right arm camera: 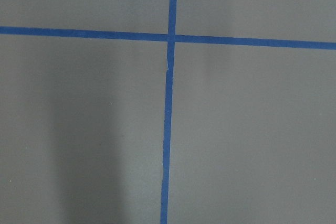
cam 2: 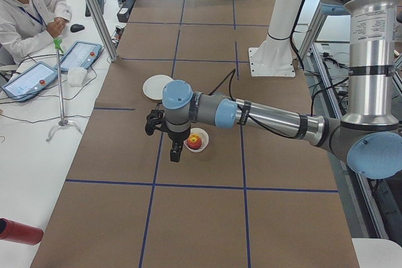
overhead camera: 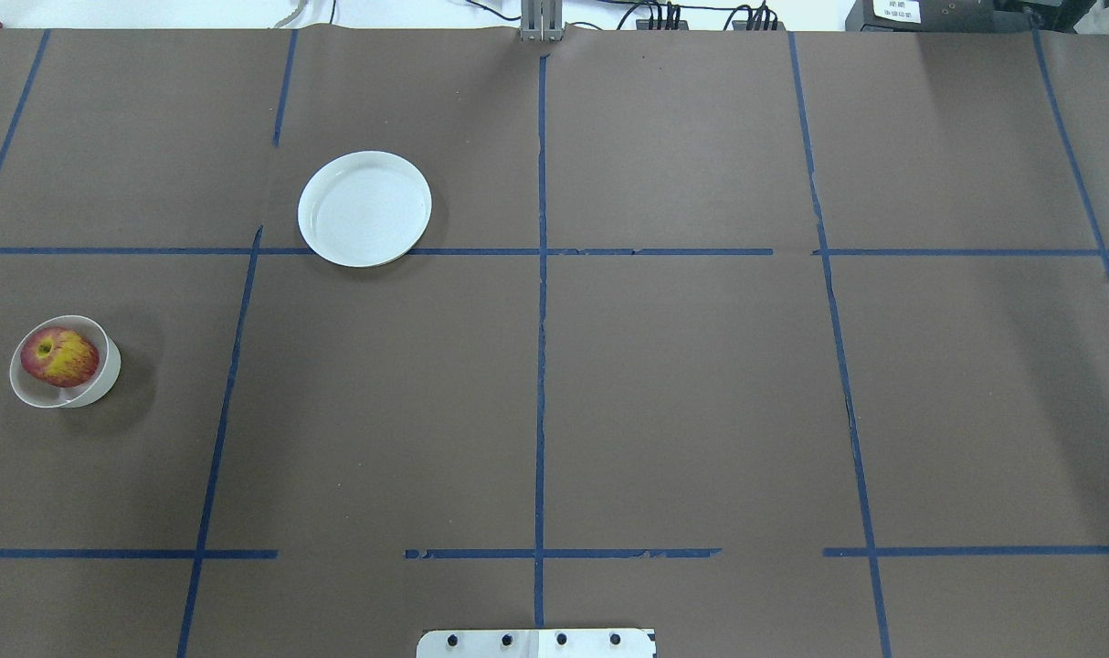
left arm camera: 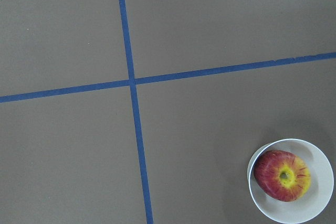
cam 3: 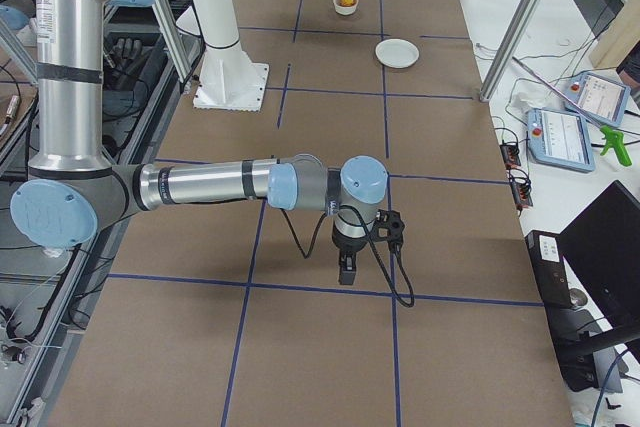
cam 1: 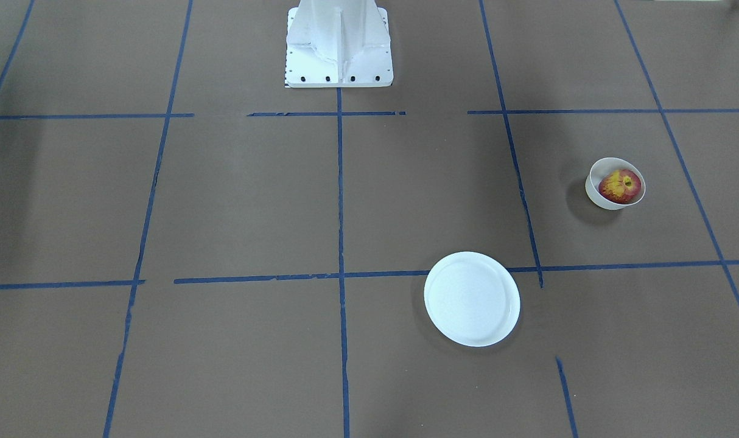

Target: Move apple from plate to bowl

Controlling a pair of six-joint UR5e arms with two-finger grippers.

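Observation:
The red and yellow apple (cam 1: pixel 619 185) lies in the small cream-white bowl (cam 1: pixel 598 196), on the left side of the table in the overhead view, apple (overhead camera: pixel 58 356) and bowl (overhead camera: pixel 100 387). The white plate (cam 1: pixel 472 299) is empty, also in the overhead view (overhead camera: pixel 364 208). The left wrist view looks down on the apple (left arm camera: pixel 282 175) in the bowl (left arm camera: pixel 315 208) from above. My left gripper (cam 2: pixel 176 152) hangs high beside the bowl; it shows only in the side view, so I cannot tell whether it is open or closed. The same holds for my right gripper (cam 3: pixel 345 272), far from the dishes.
The brown table cover carries a grid of blue tape lines. The white robot base (cam 1: pixel 338 45) stands at the table's edge. An operator (cam 2: pixel 25 10) sits at a side desk with tablets. A red bottle (cam 2: pixel 19 231) lies on that desk.

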